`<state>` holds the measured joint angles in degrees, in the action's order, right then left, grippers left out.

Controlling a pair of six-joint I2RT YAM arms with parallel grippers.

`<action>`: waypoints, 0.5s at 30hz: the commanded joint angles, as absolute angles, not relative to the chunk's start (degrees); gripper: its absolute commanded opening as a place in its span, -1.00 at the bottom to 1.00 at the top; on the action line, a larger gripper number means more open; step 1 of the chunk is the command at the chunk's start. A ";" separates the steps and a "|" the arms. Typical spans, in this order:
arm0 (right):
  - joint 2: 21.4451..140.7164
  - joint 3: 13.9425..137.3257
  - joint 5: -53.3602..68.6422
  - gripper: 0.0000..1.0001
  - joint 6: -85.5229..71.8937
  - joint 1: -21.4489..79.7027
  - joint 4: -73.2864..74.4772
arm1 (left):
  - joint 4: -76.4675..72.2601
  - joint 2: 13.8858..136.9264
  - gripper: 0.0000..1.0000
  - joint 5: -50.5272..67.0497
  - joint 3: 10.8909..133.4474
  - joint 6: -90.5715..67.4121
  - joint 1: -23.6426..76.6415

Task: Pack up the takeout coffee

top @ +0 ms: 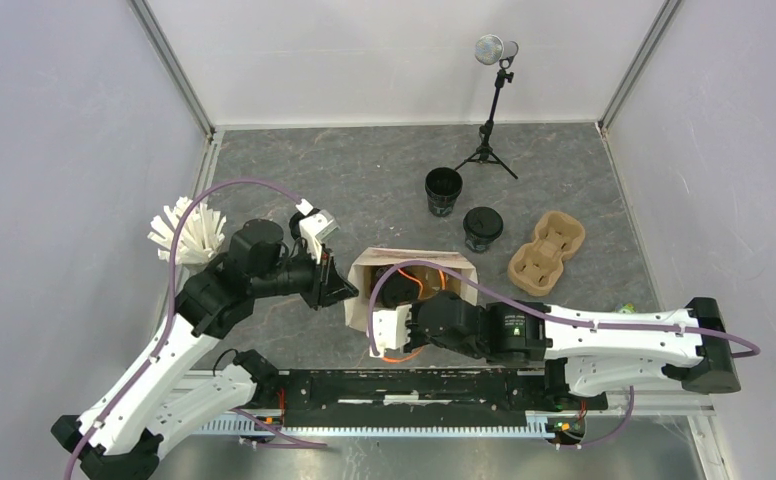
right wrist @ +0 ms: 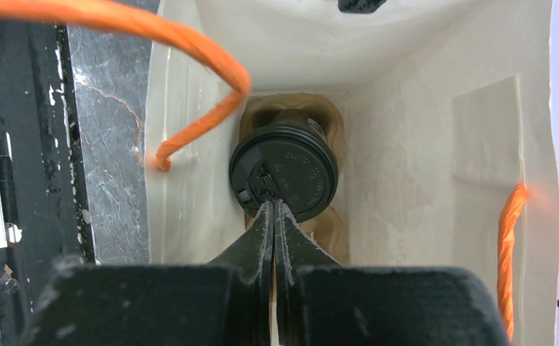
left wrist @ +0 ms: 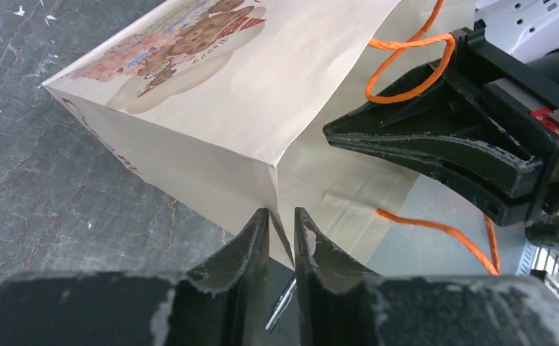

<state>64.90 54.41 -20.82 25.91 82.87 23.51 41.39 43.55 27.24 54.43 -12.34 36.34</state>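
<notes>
One lidded cup sits in a pulp carrier at the bottom of the paper bag, directly beneath the right gripper, whose clenched, empty fingertips hover well above the lid. The right arm reaches down through the bag's mouth. The left gripper, jaws slightly parted, straddles the bag's corner fold, its arm stretched in from the left. A second cup and a third cup stand on the table beyond the bag.
</notes>
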 commanded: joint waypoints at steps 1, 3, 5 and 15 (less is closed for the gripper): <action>64.39 53.35 -20.37 -1.00 27.69 83.17 21.00 | 44.04 42.69 -0.36 27.57 54.99 -10.92 36.04; 65.04 53.43 -20.44 -1.00 27.77 83.15 20.36 | 44.68 42.69 -0.22 26.82 55.28 -10.90 36.04; 65.58 53.57 -20.81 -1.00 27.95 83.14 19.49 | 45.74 43.20 -0.14 26.40 55.86 -10.90 36.04; 65.86 52.62 -20.88 -1.00 26.65 83.14 16.61 | 48.24 44.75 0.10 21.93 56.89 -14.14 36.08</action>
<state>66.39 53.36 -20.80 27.24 82.87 20.05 47.92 45.12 24.18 54.52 -12.45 36.34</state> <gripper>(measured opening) 0.006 0.546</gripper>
